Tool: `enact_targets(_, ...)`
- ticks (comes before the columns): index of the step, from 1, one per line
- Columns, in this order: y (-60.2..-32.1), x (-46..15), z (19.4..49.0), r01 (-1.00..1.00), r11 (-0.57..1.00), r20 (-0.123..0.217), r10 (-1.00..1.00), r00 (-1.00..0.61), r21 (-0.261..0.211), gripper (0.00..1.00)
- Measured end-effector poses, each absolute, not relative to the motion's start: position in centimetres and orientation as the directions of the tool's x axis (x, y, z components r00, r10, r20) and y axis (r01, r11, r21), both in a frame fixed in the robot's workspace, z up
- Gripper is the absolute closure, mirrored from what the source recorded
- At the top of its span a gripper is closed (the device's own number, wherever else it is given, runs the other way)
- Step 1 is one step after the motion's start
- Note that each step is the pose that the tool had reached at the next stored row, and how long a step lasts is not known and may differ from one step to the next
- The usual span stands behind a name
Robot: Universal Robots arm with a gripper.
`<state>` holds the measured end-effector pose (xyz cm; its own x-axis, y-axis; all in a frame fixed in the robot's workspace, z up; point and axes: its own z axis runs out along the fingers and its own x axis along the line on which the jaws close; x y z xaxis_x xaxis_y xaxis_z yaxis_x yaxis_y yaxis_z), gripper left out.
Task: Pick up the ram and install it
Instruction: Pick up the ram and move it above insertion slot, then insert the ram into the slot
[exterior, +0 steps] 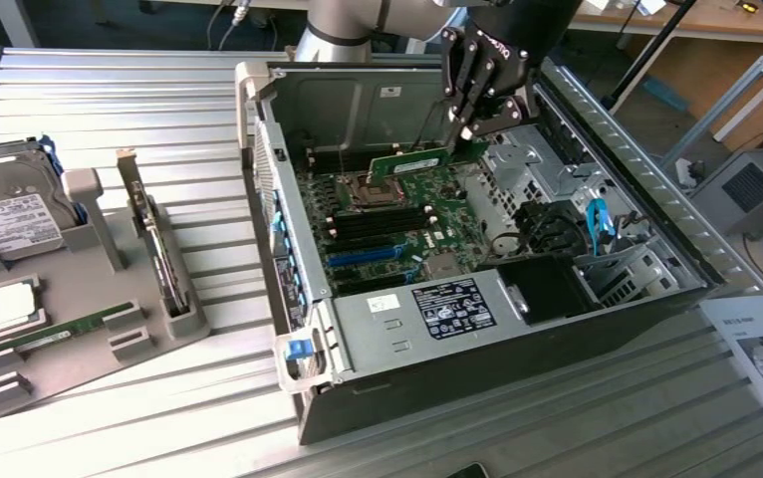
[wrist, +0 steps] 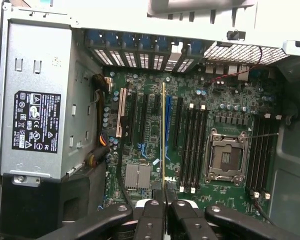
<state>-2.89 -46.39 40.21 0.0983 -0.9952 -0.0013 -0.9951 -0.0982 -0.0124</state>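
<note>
Inside the open computer case (exterior: 381,344), the gripper (exterior: 459,137) holds the ram (exterior: 405,162) above the motherboard (exterior: 424,204), fingers (wrist: 151,220) closed on its flat faces. The thin green stick looks light, stiff and fragile, best gripped away from its chips.
</note>
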Motion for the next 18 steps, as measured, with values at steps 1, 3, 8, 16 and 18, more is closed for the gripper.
enact_targets(1,-46.39,-2.89,40.21,-0.995,-0.098,-0.001,-0.995,0.098,-0.012,0.88)
enact_targets(3,-46.34,-2.88,40.2,-0.995,-0.098,-0.001,-0.995,0.098,-0.012,0.88)
enact_targets(8,-46.07,-2.89,40.12,-0.996,-0.093,-0.001,-0.996,0.093,-0.012,0.88)
enact_targets(16,-45.84,-2.89,40.08,-0.996,-0.086,-0.001,-0.996,0.086,-0.013,0.88)
enact_targets(18,-45.84,-2.89,40.06,-0.996,-0.086,-0.002,-0.996,0.086,-0.013,0.88)
